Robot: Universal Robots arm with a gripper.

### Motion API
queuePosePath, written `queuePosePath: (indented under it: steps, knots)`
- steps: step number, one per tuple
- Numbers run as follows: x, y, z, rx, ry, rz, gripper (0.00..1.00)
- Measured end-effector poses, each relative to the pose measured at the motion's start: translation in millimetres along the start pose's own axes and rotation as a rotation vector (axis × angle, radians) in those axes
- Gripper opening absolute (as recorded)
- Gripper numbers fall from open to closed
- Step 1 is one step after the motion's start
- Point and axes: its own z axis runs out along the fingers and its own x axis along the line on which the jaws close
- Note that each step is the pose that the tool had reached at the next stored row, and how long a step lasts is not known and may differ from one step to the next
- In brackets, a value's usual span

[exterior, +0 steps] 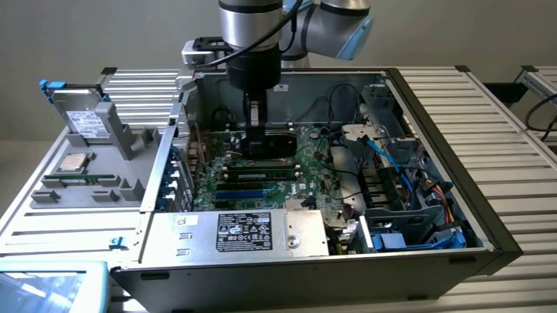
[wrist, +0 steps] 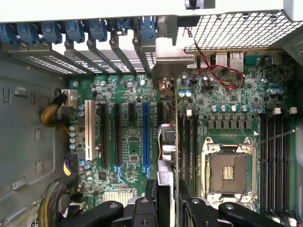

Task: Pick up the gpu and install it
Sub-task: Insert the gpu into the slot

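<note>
The gripper [wrist: 166,187] is pinching the gpu [wrist: 164,168] by its upper edge, a finger against each face. The card hangs edge-on beneath it, inside the open case [exterior: 461,189] and over the motherboard [wrist: 132,158]. I cannot tell whether its lower edge touches a slot.

I judge the card light and stiff but fragile. The faces carry small parts, so the bare edge or the bracket end is the place to hold. A thin card can also pivot in a two-finger pinch, so a grip near mid-length suits it best.

Well away from the gripper toward the exterior view's left, outside the case, a grey tray [exterior: 96,192] carries a silver drive [exterior: 87,122] and a processor chip [exterior: 74,163]. Nearer the gripper, a row of blue clips [wrist: 75,30] lines the case wall.

Just beside the held card lies a blue slot [wrist: 146,132] among dark ones, and on the card's other side an open processor socket [wrist: 228,172].

Farther from the gripper toward the exterior view's right, blue and orange cables [exterior: 435,195] crowd the bays. The case stands on a ribbed metal table [exterior: 513,130]. The room around the card looks tight.
</note>
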Motion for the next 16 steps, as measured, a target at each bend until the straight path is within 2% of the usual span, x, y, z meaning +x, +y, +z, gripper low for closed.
queuePosePath:
  steps: [8,16]
  knots:
    - [16.9,2.1,15.5,0.0000,0.0001,0.000,0.28]
    - [22.0,4.6,30.4,0.0001,0.0000,0.000,0.28]
